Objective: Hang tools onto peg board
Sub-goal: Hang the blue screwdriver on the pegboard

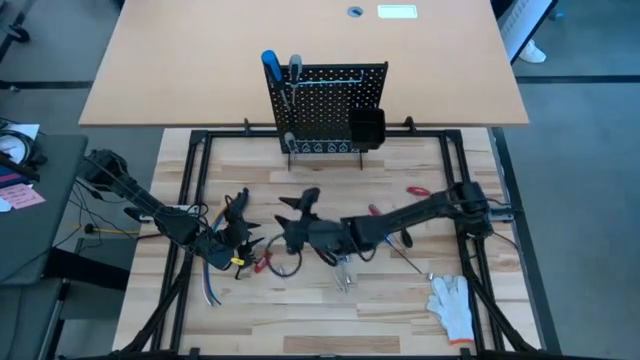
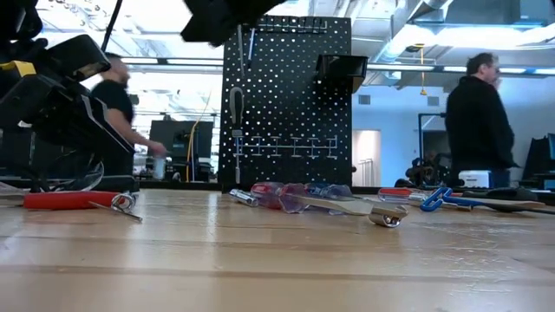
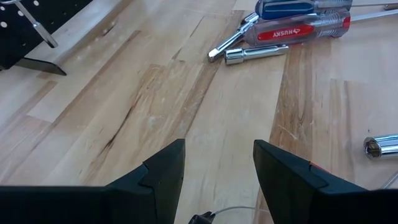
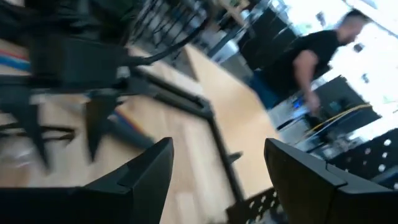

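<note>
Three tools look hung so far: a blue-handled screwdriver (image 1: 271, 66) and a grey-handled one (image 1: 295, 68) can be seen at the top and another tool lower down on the peg board (image 1: 330, 105), which stands at the far edge of the worktop (image 1: 400, 310). Plenty is left lying flat, like the red screwdriver (image 3: 301, 30), a socket bit (image 3: 255, 54) and red pliers (image 1: 417, 191). Nothing is gripped right now: the left gripper (image 1: 236, 212) and right gripper (image 1: 298, 205) are both partly open and empty, held mid-worktop near the scattered tools, so most of the job is judged undone.
</note>
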`<state>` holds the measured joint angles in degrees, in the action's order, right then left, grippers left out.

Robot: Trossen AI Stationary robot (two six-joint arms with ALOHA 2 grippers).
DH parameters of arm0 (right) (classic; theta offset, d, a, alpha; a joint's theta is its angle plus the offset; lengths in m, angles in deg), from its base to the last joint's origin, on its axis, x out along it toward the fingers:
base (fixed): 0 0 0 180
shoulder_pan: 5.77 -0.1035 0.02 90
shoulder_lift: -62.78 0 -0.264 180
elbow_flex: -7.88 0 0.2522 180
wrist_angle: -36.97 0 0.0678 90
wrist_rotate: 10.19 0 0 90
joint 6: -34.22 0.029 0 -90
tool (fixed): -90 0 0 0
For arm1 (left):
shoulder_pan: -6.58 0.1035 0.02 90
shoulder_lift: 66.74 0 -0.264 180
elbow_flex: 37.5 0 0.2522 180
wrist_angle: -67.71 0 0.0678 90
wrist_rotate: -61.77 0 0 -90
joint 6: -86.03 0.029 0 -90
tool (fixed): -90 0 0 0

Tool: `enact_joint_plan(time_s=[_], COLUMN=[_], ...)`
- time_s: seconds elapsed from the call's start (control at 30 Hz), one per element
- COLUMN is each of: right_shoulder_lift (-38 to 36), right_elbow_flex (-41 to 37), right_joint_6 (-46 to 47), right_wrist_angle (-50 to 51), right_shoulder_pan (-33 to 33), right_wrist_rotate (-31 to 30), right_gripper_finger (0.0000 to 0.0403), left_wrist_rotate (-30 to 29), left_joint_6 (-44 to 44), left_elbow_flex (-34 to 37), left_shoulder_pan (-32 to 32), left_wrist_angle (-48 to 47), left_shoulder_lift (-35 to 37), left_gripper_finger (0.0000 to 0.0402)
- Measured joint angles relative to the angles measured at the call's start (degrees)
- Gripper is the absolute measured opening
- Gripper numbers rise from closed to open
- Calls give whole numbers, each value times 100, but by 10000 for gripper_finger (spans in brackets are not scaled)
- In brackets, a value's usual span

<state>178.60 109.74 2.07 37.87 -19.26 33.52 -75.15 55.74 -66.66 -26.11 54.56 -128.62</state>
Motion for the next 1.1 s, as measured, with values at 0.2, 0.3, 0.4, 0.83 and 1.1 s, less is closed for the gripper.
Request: enact_joint_plan(time_s=[0.2,0.3,0.4,0.83,1.1], right_shoulder_lift=[-428,-507,-509,-501,-402], right_elbow_flex=[1,1,1,-95,-121], right_joint_6=[1573,2268,2946,6194,7102], right_wrist_angle=[1587,1883,2128,4877,5706], right_shoulder_pan=[-472,-681,-880,-339,313], right_wrist_rotate=[-6,129,483,2379,2389], right_gripper_finger=[259,255,250,250,250], left_wrist_rotate=[9,9,9,4,-2], left_joint_6=[-80,-87,-104,-170,-190], left_elbow_flex=[0,0,2,0,0], left_shoulder_pan=[0,0,0,-2,-2], left_wrist_angle=[-6,-6,-4,18,11], left_shoulder_lift=[1,1,1,1,0], left_gripper_finger=[185,185,185,185,185])
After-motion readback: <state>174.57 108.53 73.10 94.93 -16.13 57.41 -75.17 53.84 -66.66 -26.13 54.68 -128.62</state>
